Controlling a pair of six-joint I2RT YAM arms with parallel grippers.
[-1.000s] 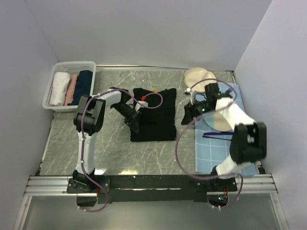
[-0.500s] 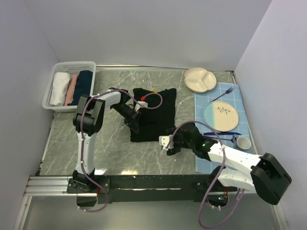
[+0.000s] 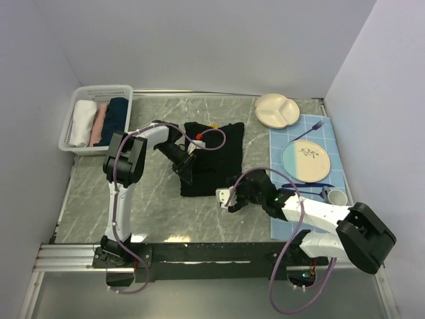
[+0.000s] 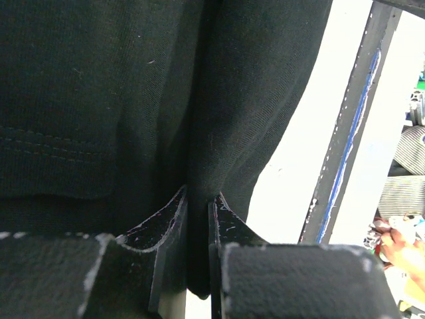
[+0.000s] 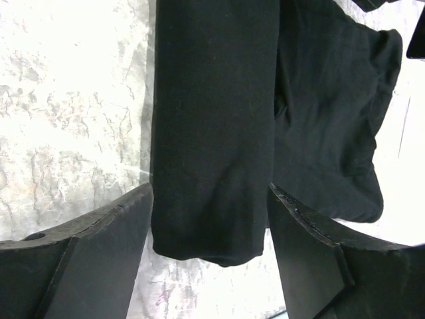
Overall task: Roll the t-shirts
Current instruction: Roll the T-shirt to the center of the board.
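Observation:
A black t-shirt (image 3: pixel 216 156) lies spread mid-table with its near part folded over. My left gripper (image 3: pixel 186 170) is at its left edge and is shut on a pinch of the black cloth (image 4: pixel 198 219). My right gripper (image 3: pixel 228 197) is at the shirt's near right corner. It is open, with one finger (image 5: pixel 99 256) on each side of the folded near end (image 5: pixel 209 199), and the cloth is not clamped. Rolled white (image 3: pixel 83 123), pink (image 3: pixel 99 123) and navy (image 3: pixel 117 119) t-shirts sit in the basket (image 3: pixel 106 88) at the far left.
A light-blue gridded mat (image 3: pixel 285 222) lies at the right, with a plate (image 3: pixel 305 159), fork (image 3: pixel 307 131), blue utensil (image 3: pixel 302 185) and cup (image 3: pixel 337 197) on it. A cream divided plate (image 3: pixel 279 109) is behind the mat. Walls close in on three sides.
My right arm has swung from over the plate down to the black t-shirt's near right corner, then edged closer to it. The left arm has not moved.

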